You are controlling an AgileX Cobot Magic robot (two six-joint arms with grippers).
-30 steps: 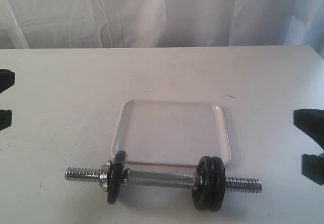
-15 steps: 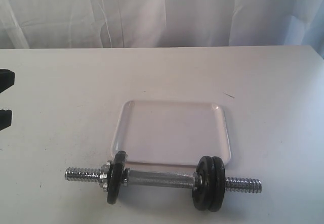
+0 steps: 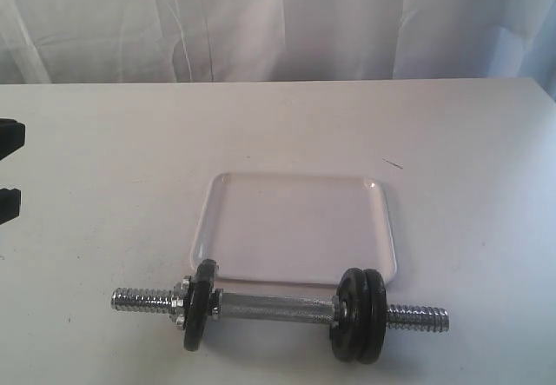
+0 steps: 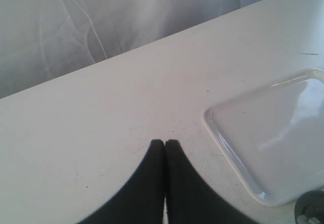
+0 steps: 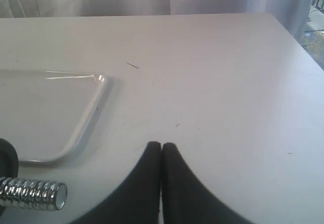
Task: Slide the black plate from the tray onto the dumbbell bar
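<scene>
Both were pressed together and pinching nothing: left tool (image 4: 165, 144) and right tool (image 5: 161, 145), tips over bare worktop (image 3: 104, 185). The tray (image 3: 387, 229) lay between the two tools, near each, with no disc on it. The black plate (image 3: 360, 314) was judged to be one of the pair seated on the dumbbell bar (image 3: 274, 307), on the right tool's side, with the threaded end (image 5: 33, 194) near that tool's tips. Risk: no collar nut could be made out outboard of the pair — a nudge or roll of the bar might let the plate creep off along the thread.
</scene>
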